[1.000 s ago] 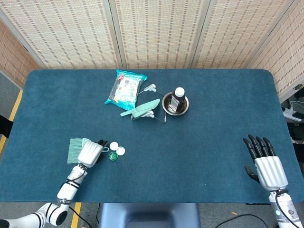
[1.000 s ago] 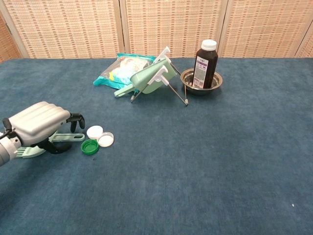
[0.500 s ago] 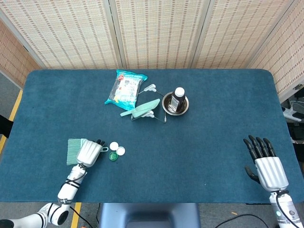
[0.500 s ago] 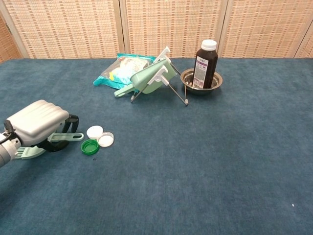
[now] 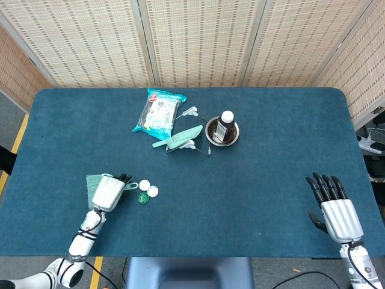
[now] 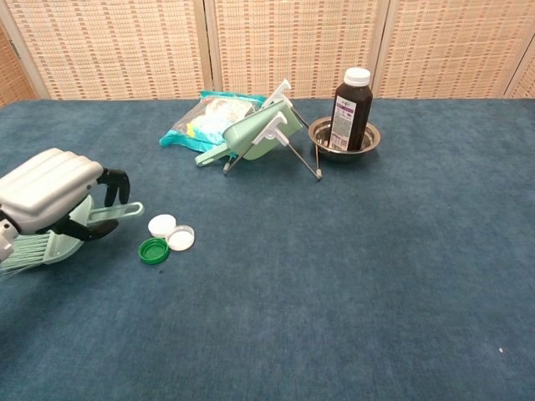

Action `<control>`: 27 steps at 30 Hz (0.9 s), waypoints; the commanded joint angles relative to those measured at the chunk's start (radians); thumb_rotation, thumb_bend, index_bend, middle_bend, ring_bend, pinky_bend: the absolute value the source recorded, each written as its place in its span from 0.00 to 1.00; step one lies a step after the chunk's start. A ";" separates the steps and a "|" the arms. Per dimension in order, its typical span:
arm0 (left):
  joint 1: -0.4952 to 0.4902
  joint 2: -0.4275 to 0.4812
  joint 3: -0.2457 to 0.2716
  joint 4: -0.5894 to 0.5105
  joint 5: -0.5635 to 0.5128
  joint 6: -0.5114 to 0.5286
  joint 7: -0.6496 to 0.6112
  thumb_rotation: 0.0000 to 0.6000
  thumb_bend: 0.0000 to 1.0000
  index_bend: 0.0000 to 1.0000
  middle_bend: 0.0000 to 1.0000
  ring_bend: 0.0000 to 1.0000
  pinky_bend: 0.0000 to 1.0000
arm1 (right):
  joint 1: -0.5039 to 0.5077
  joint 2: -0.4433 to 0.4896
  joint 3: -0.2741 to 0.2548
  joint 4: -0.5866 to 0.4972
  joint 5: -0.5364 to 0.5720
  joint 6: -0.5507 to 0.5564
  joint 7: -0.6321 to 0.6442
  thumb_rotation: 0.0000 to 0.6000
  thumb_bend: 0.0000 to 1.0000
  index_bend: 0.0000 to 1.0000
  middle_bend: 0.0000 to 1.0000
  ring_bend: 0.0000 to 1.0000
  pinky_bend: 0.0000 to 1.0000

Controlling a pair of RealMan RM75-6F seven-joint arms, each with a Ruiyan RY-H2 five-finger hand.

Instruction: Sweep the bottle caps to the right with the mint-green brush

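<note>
My left hand grips the mint-green brush at the table's front left, its handle pointing right toward the caps and its bristles to the left. The brush looks raised a little off the cloth. Just right of the handle tip lie three bottle caps: two white caps and a green cap. My right hand rests open at the front right edge, fingers spread, holding nothing.
At the back middle stand a mint-green dustpan, a snack bag and a dark bottle in a metal bowl. The blue table cloth spreads between caps and right hand.
My left hand closed its fingers around the brush handle and lifted it slightly, pulling back a bit to the left. The caps and the right hand stayed put.
</note>
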 commanded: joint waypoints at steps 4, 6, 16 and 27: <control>-0.005 -0.010 -0.026 0.042 0.109 0.250 -0.657 1.00 0.78 0.73 0.85 0.77 0.92 | 0.001 0.000 -0.004 -0.005 -0.001 -0.007 -0.007 1.00 0.24 0.00 0.00 0.00 0.00; -0.010 -0.030 -0.040 0.061 0.109 0.280 -0.748 1.00 0.78 0.73 0.85 0.77 0.92 | 0.001 0.000 -0.006 -0.005 -0.002 -0.009 -0.008 1.00 0.24 0.00 0.00 0.00 0.00; -0.058 -0.126 -0.051 0.240 0.074 0.221 -0.996 1.00 0.78 0.73 0.86 0.76 0.92 | 0.001 0.006 -0.009 -0.010 -0.006 -0.010 -0.001 1.00 0.24 0.00 0.00 0.00 0.00; -0.081 -0.217 -0.022 0.429 0.077 0.201 -1.039 1.00 0.77 0.73 0.86 0.76 0.91 | 0.002 0.018 -0.013 -0.017 -0.008 -0.017 0.016 1.00 0.24 0.00 0.00 0.00 0.00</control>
